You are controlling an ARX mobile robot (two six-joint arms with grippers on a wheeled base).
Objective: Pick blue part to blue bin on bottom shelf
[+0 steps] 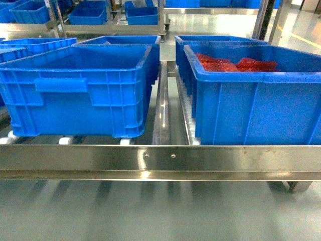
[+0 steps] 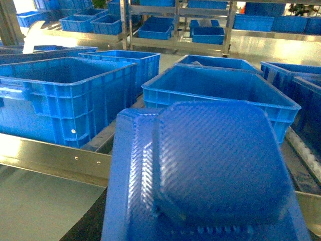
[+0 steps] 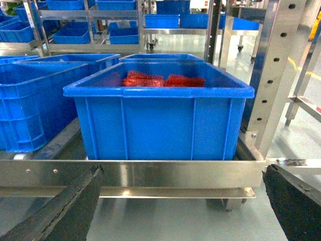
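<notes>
Closest to the left wrist camera is the blue part (image 2: 210, 170), a flat moulded piece with a ribbed, woven-looking surface and a raised eight-sided centre; it fills the lower half of that view, held up in front of the rack, short of the front rail (image 1: 160, 159). The left gripper itself is mostly covered by it, but its jaws stand partly open and are most likely what carries the part. On the right side, the right gripper's (image 3: 180, 211) two dark padded fingers (image 3: 70, 211) sit wide apart at the bottom corners of its wrist view, with nothing between them, hanging low in front of the rail. Neither arm shows in the head view. The bottom shelf (image 1: 168, 100) has its flat steel rail with screws across the front, white rollers just behind it, and a steel divider running back through the middle. Left of the divider stands a blue bin (image 1: 80, 90), open-topped, its rim well above the rail; its inside is not visible from here. Right of the divider is a second bin (image 1: 256, 95) holding red parts (image 1: 233, 64). A narrow gap lies between the two bins along the divider. More blue bins sit behind both, and further racks with blue bins (image 1: 100, 12) stand across the floor.
</notes>
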